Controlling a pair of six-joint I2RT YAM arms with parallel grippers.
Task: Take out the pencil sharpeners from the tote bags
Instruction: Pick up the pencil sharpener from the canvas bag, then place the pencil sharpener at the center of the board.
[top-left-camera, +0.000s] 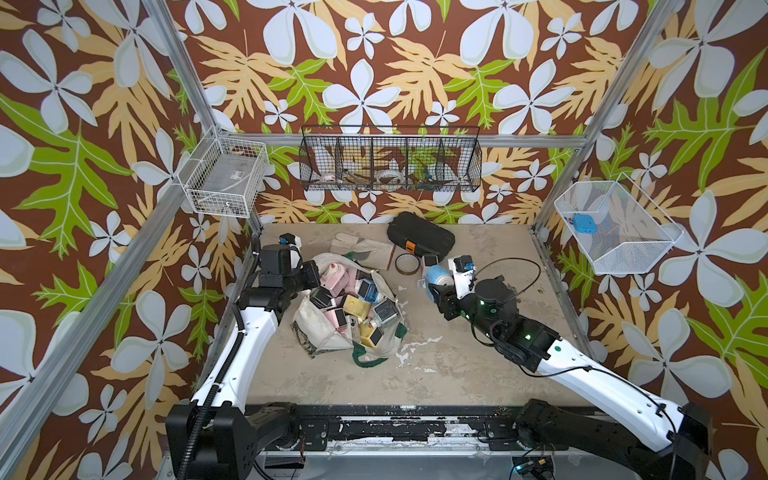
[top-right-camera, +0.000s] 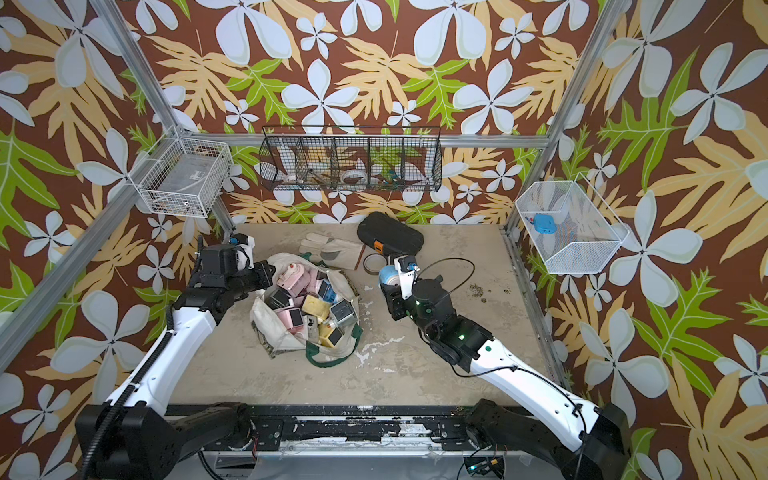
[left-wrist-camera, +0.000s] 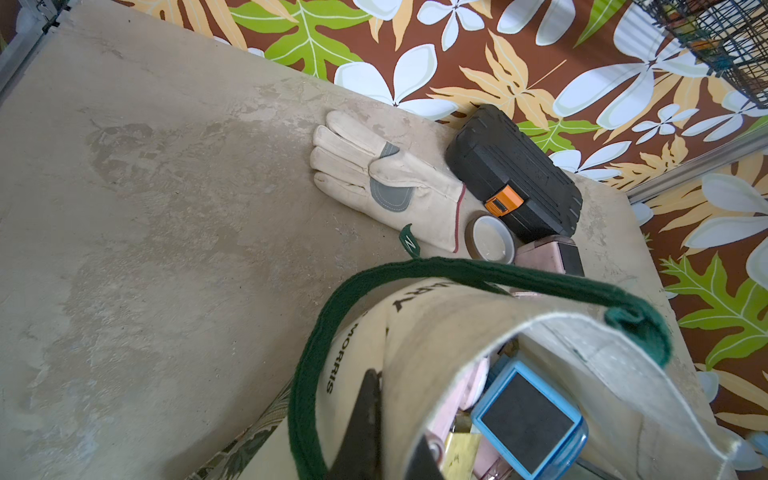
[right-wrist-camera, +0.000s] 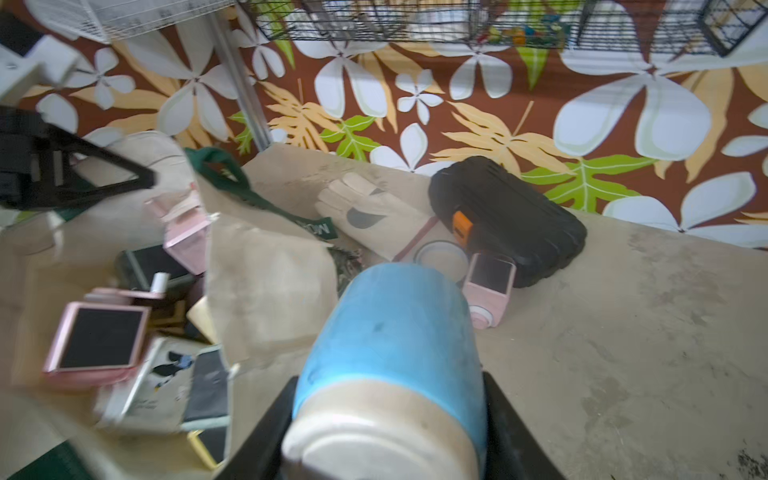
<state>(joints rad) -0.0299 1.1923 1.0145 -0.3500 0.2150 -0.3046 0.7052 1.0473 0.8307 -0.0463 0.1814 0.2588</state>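
The cream tote bag (top-left-camera: 328, 336) with green straps lies open on the table in both top views, full of several pastel pencil sharpeners (top-left-camera: 353, 305). My left gripper (top-left-camera: 312, 272) is at the bag's far left rim, shut on the canvas edge (left-wrist-camera: 415, 374), and holds the mouth up. A blue sharpener (left-wrist-camera: 530, 419) shows just inside. My right gripper (top-left-camera: 433, 286) hovers to the right of the bag, shut on a blue sharpener (right-wrist-camera: 395, 328) with a white end. One pink sharpener (right-wrist-camera: 488, 286) stands on the table beside the black case.
At the back of the table lie a pale work glove (top-left-camera: 361, 247), a black hard case (top-left-camera: 419, 235) and a brown tape roll (top-left-camera: 406, 263). A black wire basket (top-left-camera: 390, 160) and white wire baskets (top-left-camera: 224, 176) (top-left-camera: 615, 228) hang on the walls.
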